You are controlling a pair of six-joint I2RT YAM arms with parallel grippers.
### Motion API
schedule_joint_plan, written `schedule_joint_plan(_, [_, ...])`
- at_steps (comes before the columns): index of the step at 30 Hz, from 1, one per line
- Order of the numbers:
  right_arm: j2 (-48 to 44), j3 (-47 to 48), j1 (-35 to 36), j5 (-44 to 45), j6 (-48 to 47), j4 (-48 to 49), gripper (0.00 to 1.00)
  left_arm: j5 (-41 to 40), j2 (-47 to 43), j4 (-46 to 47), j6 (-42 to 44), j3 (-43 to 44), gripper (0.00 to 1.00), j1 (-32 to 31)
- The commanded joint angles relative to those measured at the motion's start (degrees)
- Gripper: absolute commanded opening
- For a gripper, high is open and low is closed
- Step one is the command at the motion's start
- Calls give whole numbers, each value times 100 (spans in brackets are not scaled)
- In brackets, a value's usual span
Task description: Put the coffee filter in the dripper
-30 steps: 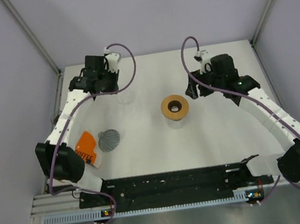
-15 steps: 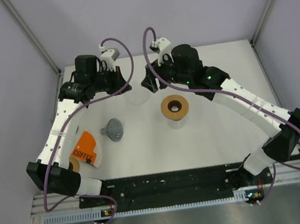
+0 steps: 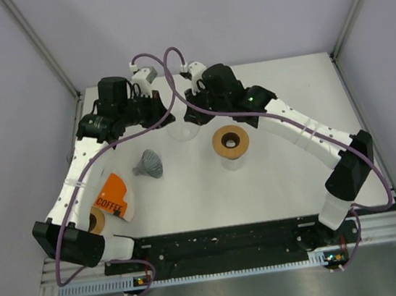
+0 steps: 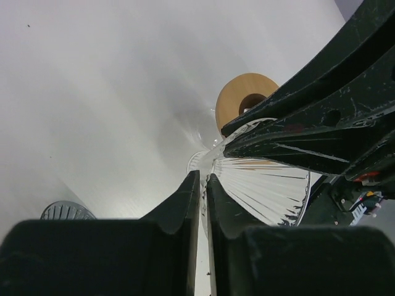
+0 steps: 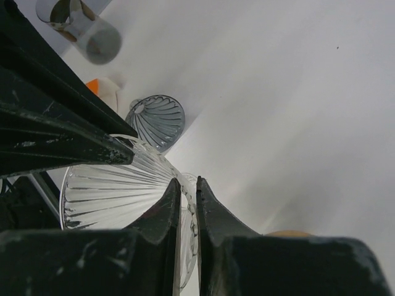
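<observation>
– Top external view: where does the clear ribbed coffee filter sit?

– Close to the far edge of the counter [image 3: 296, 171], about midway between its left and right edges, with both arms meeting at it.

– And the pincers?

– The left pincer [image 3: 168, 115] comes in from the left and the right pincer [image 3: 190, 114] from the right, tips almost facing each other at the filter.

– Does the left wrist view show a grip?

– The left pincer [image 4: 200, 179] is closed to a sliver, its tips on the thin edge of the filter's wide rim. The ribbed cone fans out to the right beyond them.

– Right wrist?

– The right pincer [image 5: 184, 182] is clamped too, with clear glass caught in the slim gap between its fingers. The filter [image 5: 111, 191] spreads leftward from there.

– Where is the gray ribbed cone [image 3: 148, 166]?

– Lying tipped on the counter, left of the middle, nearer than the filter and apart from both pincers. It shows in the right wrist view [image 5: 159, 118] and at the lower left of the left wrist view [image 4: 65, 211].

– Anything else?

– A glass vessel with a wooden collar [image 3: 230, 141] stands just right of the filter, around the middle of the counter. An orange coffee bag [image 3: 113, 198] lies toward the near left corner.
</observation>
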Motion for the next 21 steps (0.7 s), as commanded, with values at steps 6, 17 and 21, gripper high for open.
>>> schedule_joint_plan(6, [-421,-66,-501,369,-241,-571,0,58,29,445,-181,180,61,-39])
schedule_joint_plan(17, [-1757,-2122,-1907,-825,49,227,0,-38,592,453,-356,488,65,-381])
schedule_joint_plan(21, [-1907,-2616,-2040,-1019,154,624,0,-170,785,489,-453,611,63,-706])
